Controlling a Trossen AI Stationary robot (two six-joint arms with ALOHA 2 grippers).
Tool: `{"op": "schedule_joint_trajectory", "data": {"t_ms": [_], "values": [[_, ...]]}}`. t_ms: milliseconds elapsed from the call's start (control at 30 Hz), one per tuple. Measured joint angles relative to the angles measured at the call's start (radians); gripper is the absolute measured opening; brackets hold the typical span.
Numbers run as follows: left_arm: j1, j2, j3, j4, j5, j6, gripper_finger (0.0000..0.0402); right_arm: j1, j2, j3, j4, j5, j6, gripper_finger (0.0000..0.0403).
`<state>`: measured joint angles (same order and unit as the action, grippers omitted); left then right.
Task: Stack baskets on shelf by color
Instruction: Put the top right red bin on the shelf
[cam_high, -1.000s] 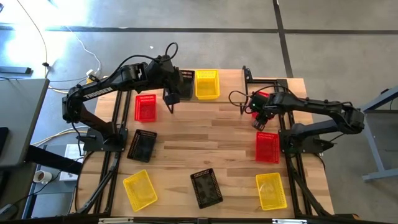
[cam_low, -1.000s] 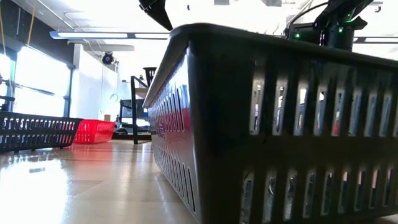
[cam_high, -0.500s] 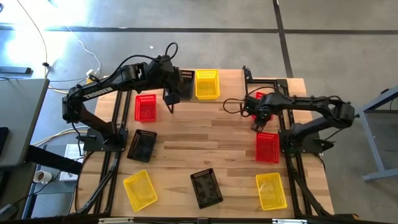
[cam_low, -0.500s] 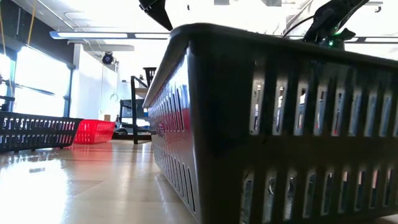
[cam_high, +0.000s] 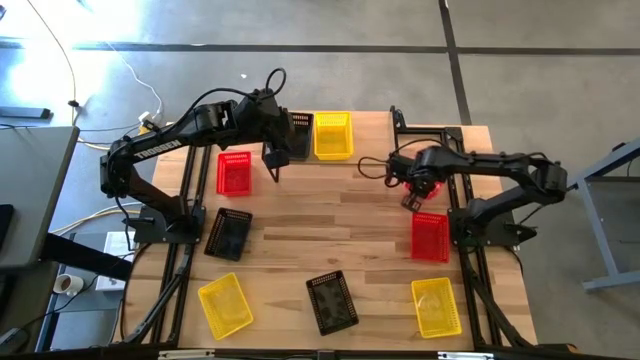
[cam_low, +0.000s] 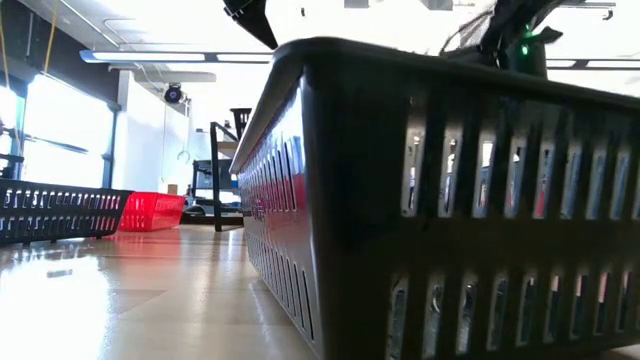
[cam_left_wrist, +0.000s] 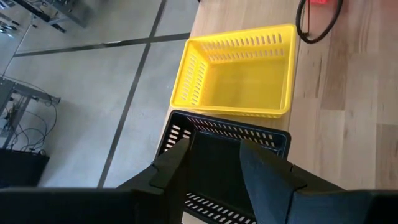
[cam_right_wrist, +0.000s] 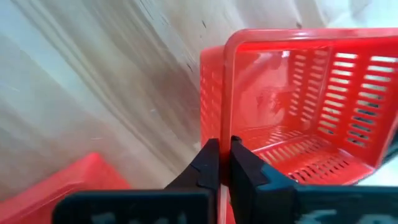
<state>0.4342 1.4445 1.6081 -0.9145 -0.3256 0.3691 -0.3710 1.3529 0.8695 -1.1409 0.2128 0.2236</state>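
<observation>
Pinching the short wall of a red basket (cam_right_wrist: 292, 118), the right claw (cam_right_wrist: 224, 163) had its two dark fingers pressed close with the red rim caught between them, up at the far right of the bench (cam_high: 330, 210). From above, that claw (cam_high: 412, 192) sat just beside the shelf's black frame (cam_high: 398, 125), and the basket it held (cam_high: 424, 190) showed only as a red patch under the wrist. A second red basket (cam_high: 430, 236) lay flat on the bench just nearer the front edge, almost touching the held one; its corner peeked into the right wrist view too (cam_right_wrist: 68, 180).

Over on the other side, the left claw (cam_left_wrist: 214, 158) hung over a black basket (cam_left_wrist: 214, 155), fingers spread apart with both tips above its open inside, not gripping. Next to it sat a yellow basket (cam_left_wrist: 239, 78), the two side by side at the bench's far edge. From the high view, the left claw (cam_high: 272, 160) hovered by that black basket (cam_high: 298, 133) with the yellow one (cam_high: 332, 135) touching its right side.

Around the bench, another red basket (cam_high: 234, 172) lay near the left arm, a black basket (cam_high: 229, 233) below it, a yellow basket (cam_high: 224, 304) at the front left, a black basket (cam_high: 332, 301) front centre, and a yellow basket (cam_high: 436, 306) front right. The low view was filled by that front black basket's mesh wall (cam_low: 440, 200).
</observation>
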Motion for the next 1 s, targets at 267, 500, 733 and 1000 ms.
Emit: {"op": "schedule_joint_trajectory", "data": {"t_ms": [267, 500, 733, 1000], "values": [[0.0, 0.0, 0.0, 0.0, 0.0, 0.0, 0.0131, 0.071, 0.0, 0.179, -0.171, 0.052, 0.158, 0.0002], [0.0, 0.0, 0.0, 0.0, 0.0, 0.0, 0.0131, 0.093, 0.0, 0.357, -0.318, 0.137, 0.205, 0.0001], [0.0, 0.0, 0.0, -0.001, 0.0, -0.037, 0.0131, 0.071, 0.0, 0.52, -0.337, 0.249, 0.094, 0.0001], [0.0, 0.0, 0.0, -0.008, 0.0, -0.175, 0.0131, 0.028, 0.0, 0.678, -0.271, 0.376, -0.187, 0.0]]}}
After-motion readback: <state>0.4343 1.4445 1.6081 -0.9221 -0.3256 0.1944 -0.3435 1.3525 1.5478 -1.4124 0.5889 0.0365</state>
